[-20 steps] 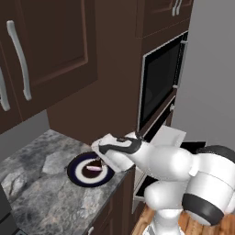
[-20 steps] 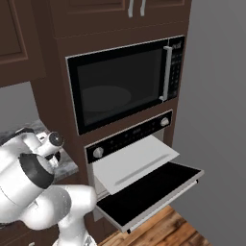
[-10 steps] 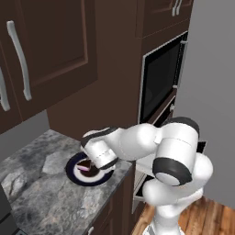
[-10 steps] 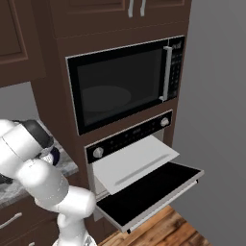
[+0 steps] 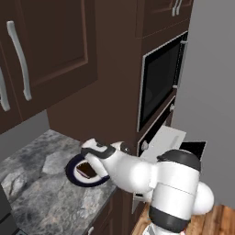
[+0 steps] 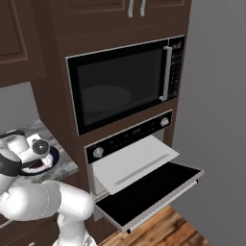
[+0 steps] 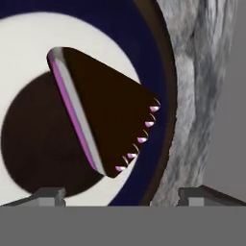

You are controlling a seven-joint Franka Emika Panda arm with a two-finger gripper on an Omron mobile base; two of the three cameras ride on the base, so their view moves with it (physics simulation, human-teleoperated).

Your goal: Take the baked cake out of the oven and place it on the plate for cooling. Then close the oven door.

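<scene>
**Inspector:** Chiefly, the risk lay in the withdrawal. The gripper [image 7: 121, 194] stood just above the baked cake [image 7: 103, 113], so a sideways lift could have clipped the wedge and pushed it off the plate [image 7: 144, 43].

**Assessor:** And the jaws?

**Inspector:** Released, spread wide, holding nothing; the fingertips [image 7: 47, 196] flanked the slice without touching it. The cake lay directly ahead on the plate. Well off to the side, the oven door [image 6: 149, 194] hung open below the oven [image 6: 129, 132], a hazard for the arm's swing.

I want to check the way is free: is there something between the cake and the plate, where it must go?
Nothing visible is. The baked cake already lies on the plate, and the open claw hangs just above it.
</scene>
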